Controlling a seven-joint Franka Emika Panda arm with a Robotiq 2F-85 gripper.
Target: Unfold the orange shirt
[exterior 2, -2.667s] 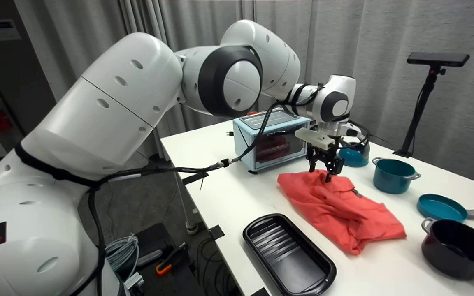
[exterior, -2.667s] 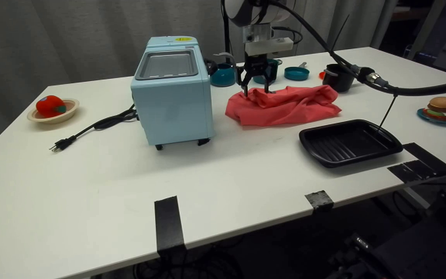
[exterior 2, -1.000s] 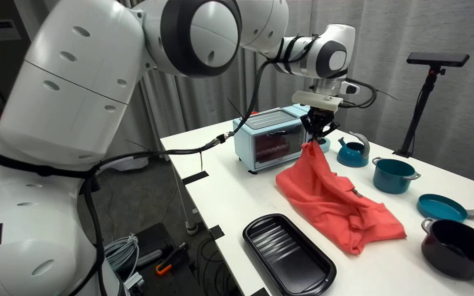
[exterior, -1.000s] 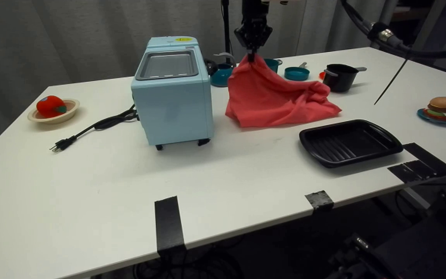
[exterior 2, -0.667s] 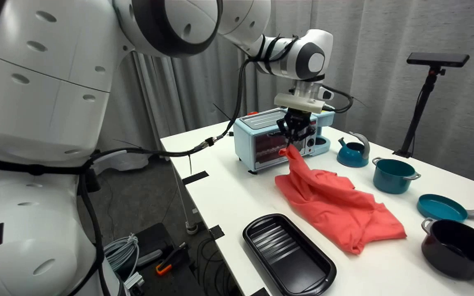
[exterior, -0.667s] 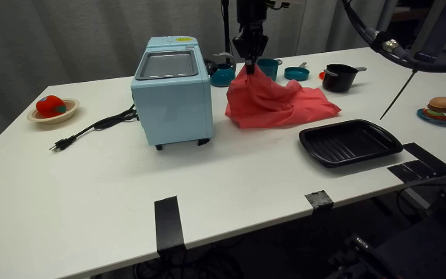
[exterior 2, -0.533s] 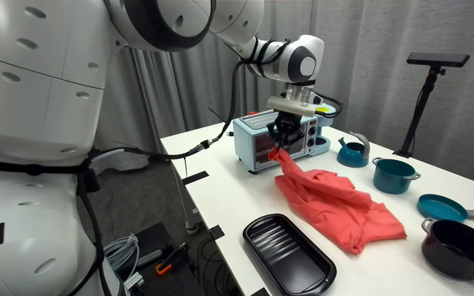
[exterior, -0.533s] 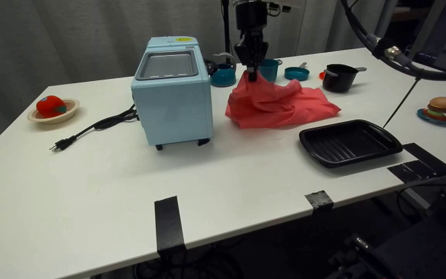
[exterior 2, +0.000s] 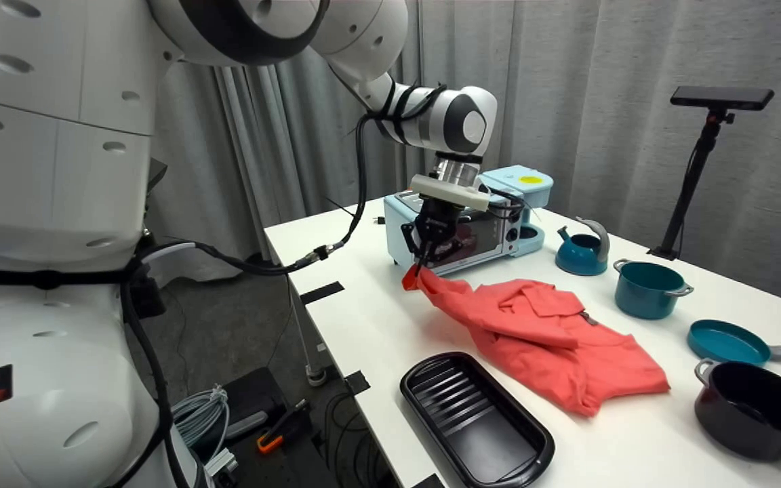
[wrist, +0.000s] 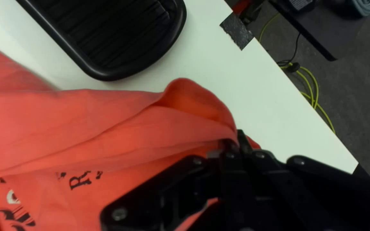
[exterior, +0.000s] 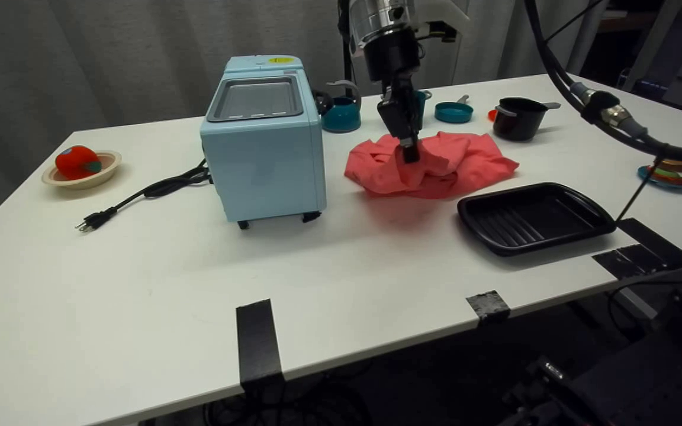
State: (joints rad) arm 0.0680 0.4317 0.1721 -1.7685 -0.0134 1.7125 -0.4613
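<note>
- Over the table (exterior: 140, 284), the gripper (exterior 2: 419, 266) pinches the orange shirt (exterior 2: 539, 332).
- Cream dish (exterior: 74, 183) holds a red item (exterior: 76, 163).
- Black tray (exterior 2: 489, 434) lies near the shirt.

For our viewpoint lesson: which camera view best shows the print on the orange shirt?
The wrist view: it shows the print close up, including a dark R. Neither exterior view shows readable letters; in an exterior view, a dark patch on the shirt may belong to it.
</note>
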